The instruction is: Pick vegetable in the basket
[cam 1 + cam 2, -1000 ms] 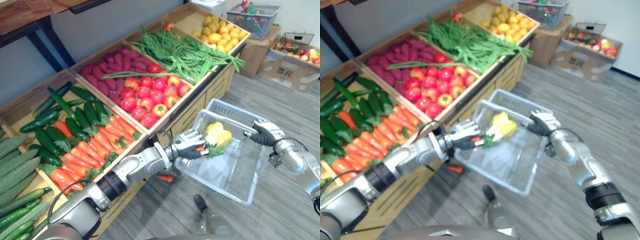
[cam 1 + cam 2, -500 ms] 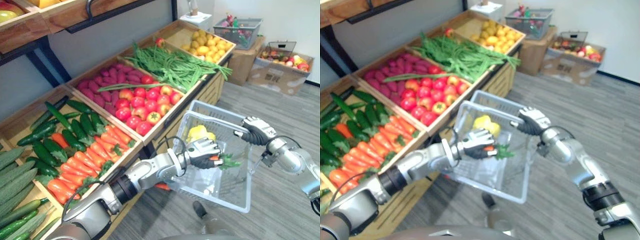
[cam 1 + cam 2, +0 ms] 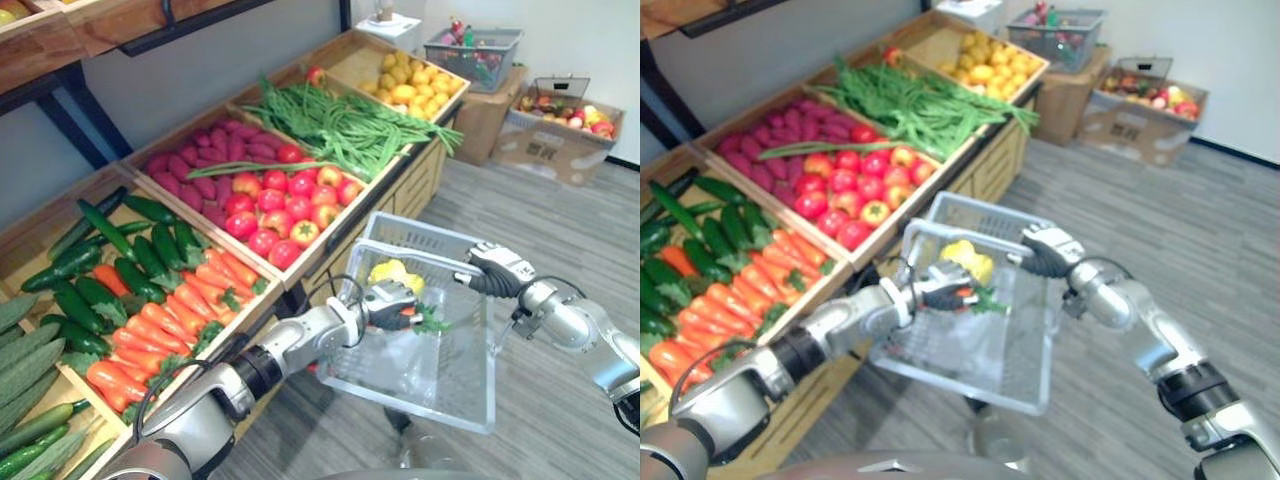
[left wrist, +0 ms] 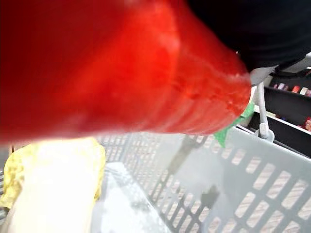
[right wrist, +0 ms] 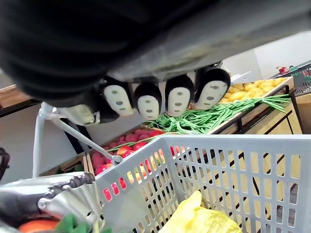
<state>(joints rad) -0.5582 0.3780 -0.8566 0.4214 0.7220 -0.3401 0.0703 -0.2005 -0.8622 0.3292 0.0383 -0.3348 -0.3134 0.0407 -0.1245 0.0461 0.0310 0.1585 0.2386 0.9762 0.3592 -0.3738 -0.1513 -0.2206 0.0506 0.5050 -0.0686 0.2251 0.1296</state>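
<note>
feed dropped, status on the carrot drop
Left hand shut on carrot, over basket. Right hand shut on basket handle. Yellow vegetable inside, nothing in the way.

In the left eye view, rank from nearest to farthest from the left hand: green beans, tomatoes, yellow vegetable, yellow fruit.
1. Yellow vegetable, in the basket by the left hand.
2. Tomatoes, nearby crate.
3. Green beans, next crate back.
4. Yellow fruit, farthest crate.

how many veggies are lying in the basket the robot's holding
1: a yellow vegetable at the far end of the basket. A carrot is over the basket, gripped in the left hand, not dropped yet. More could be hidden behind that hand.
</note>
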